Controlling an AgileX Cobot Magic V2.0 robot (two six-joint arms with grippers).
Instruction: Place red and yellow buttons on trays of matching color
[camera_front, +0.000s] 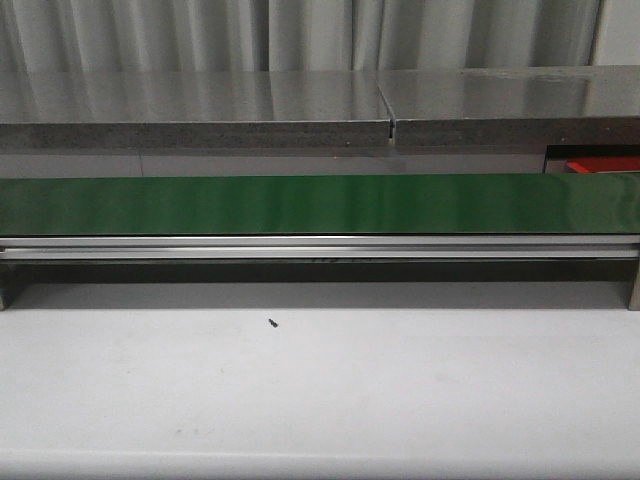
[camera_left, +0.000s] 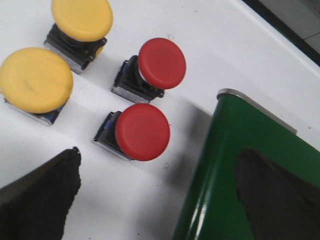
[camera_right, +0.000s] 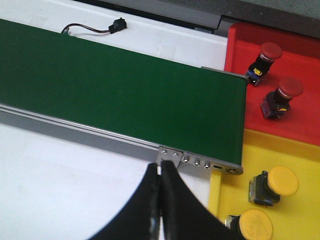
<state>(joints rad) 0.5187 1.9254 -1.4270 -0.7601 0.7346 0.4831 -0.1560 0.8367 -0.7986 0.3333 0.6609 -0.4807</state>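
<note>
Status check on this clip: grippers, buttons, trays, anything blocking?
Left gripper open, empty; right gripper shut, empty. Two red buttons and two yellow buttons unsorted beside green belt. Red tray and yellow tray each hold two matching buttons. Nothing blocking.

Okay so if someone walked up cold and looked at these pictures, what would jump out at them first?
Probably the long green conveyor belt spanning the front view. Next, beside its end under the open left gripper, two yellow mushroom buttons and two red mushroom buttons on the white table. At the other end, the red tray and yellow tray each hold two matching buttons, near the shut right gripper.
</note>
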